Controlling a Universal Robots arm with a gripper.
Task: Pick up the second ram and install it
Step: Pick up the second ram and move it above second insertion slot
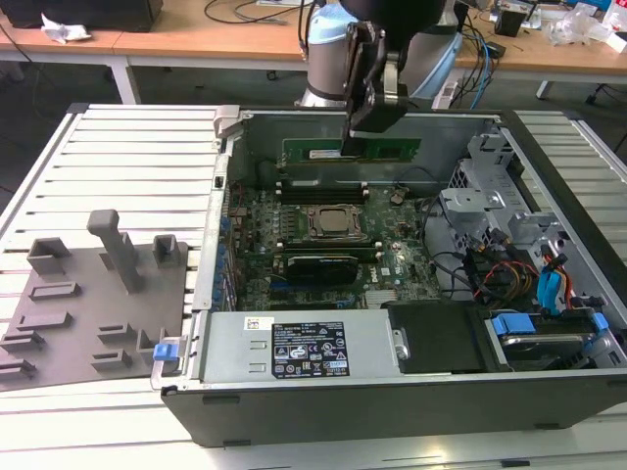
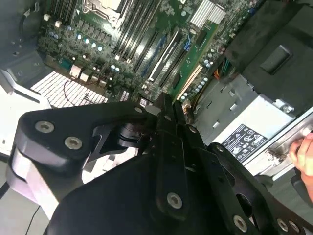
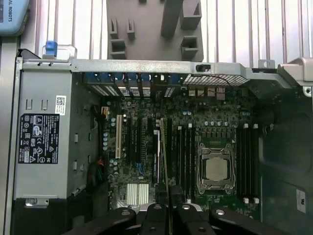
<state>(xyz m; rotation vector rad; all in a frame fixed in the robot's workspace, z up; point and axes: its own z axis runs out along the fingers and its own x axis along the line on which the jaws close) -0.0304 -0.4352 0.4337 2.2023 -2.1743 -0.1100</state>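
One second ram (image 1: 394,149) — green stick, lengthwise and level, clamped at its upper edge by the gripper (image 1: 353,144) — above the motherboard (image 1: 402,262) inside the open computer case (image 1: 230,343).

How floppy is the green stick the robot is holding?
Probably stiff: the second ram sticks out straight both sides of the gripper without drooping. Likely light: one narrow pinch holds it. Maybe fragile: it looks thin in the first wrist view.

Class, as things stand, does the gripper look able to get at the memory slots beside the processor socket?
Probably yes: the case is open, the gripper holds the second ram above the motherboard, and nothing visibly covers the memory slots.
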